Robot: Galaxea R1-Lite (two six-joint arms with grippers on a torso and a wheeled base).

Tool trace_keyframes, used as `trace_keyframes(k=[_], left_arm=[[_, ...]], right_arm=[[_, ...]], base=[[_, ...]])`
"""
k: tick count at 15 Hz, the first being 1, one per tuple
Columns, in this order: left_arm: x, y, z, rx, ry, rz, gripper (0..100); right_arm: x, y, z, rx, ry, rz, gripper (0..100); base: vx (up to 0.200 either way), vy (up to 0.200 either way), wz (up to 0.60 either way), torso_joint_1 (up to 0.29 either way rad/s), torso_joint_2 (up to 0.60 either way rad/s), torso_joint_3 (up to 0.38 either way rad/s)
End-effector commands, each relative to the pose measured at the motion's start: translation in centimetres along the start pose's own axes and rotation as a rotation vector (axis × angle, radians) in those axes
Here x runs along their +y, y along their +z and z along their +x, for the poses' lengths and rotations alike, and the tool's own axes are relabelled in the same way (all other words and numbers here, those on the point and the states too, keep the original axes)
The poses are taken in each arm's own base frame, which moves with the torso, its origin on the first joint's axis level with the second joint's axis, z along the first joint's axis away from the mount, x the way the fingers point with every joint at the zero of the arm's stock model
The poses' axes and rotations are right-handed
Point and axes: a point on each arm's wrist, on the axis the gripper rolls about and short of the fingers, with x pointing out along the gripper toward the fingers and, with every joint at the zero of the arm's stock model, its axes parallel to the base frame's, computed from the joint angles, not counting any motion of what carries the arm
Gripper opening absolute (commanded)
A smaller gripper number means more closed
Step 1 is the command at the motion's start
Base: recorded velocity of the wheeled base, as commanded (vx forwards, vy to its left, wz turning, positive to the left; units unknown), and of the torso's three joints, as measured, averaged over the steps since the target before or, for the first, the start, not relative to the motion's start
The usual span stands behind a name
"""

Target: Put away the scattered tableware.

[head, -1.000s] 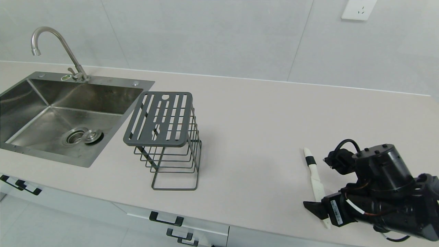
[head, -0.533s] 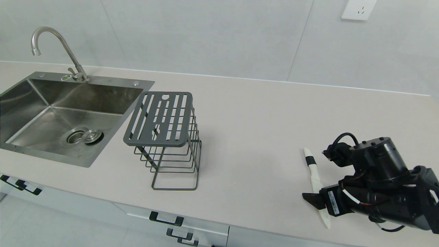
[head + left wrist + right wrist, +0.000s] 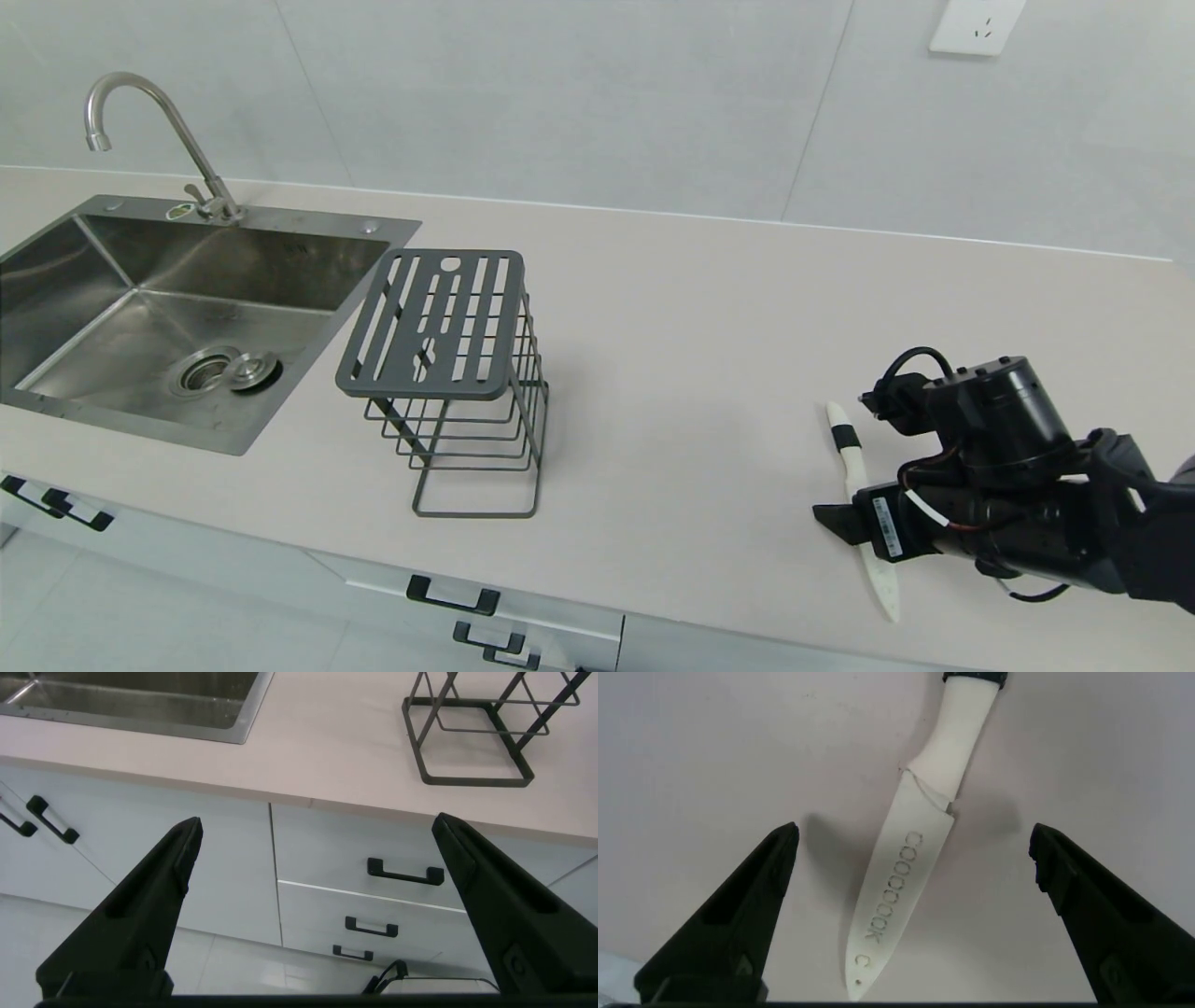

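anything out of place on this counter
The white knife with a black band lies loose on the beige counter, blade toward its front edge, far from the dark grey slotted rack beside the steel sink.

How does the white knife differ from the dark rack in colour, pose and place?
The knife is white and solid; the rack is dark grey with open bars. The knife lies flat; the rack stands upright. The knife is far right; the rack is beside the sink. Both rest on the counter.

Knife (image 3: 898, 882) matt white plastic; sink (image 3: 243, 266) brushed steel.
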Motion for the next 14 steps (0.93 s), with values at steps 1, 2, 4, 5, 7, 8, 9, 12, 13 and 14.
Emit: trace_keyframes(k=[1, 2, 4, 5, 7, 8, 9, 12, 13, 14], left_arm=[[0.0, 0.0, 0.0, 0.002, 0.000, 0.000, 100], [0.0, 0.0, 0.0, 0.000, -0.001, 0.000, 100], [0.0, 0.0, 0.0, 0.002, 0.000, 0.000, 100], [0.0, 0.0, 0.0, 0.000, -0.001, 0.000, 100], [0.0, 0.0, 0.0, 0.002, 0.000, 0.000, 100], [0.0, 0.0, 0.0, 0.002, -0.001, 0.000, 100], [0.0, 0.0, 0.0, 0.000, -0.001, 0.000, 100], [0.0, 0.0, 0.0, 0.000, -0.001, 0.000, 100], [0.0, 0.0, 0.0, 0.002, 0.000, 0.000, 100], [0.0, 0.0, 0.0, 0.002, -0.001, 0.000, 100]], right_arm=[[0.1, 0.1, 0.5, 0.010, -0.005, -0.007, 100], [0.1, 0.2, 0.5, 0.009, -0.005, -0.015, 100], [0.2, 0.4, 0.6, 0.003, -0.009, -0.017, 100], [0.2, 0.4, 0.7, 0.006, -0.010, -0.018, 100], [0.5, 0.3, 1.0, 0.016, -0.007, -0.025, 100], [0.5, 0.0, 1.0, 0.023, -0.006, -0.029, 0], [0.4, -0.6, 1.0, 0.045, -0.009, -0.034, 0], [0.1, -3.0, 1.1, 0.124, -0.023, -0.049, 0], [0.0, -3.0, 1.2, 0.121, -0.023, -0.043, 0], [0.1, -1.9, 1.1, 0.081, -0.017, -0.030, 0]], base=[[0.000, 0.000, 0.00, 0.000, 0.00, 0.000], [0.000, 0.000, 0.00, 0.000, 0.00, 0.000], [0.000, 0.000, 0.00, 0.000, 0.00, 0.000], [0.000, 0.000, 0.00, 0.000, 0.00, 0.000], [0.000, 0.000, 0.00, 0.000, 0.00, 0.000], [0.000, 0.000, 0.00, 0.000, 0.00, 0.000], [0.000, 0.000, 0.00, 0.000, 0.00, 0.000], [0.000, 0.000, 0.00, 0.000, 0.00, 0.000], [0.000, 0.000, 0.00, 0.000, 0.00, 0.000], [0.000, 0.000, 0.00, 0.000, 0.00, 0.000]])
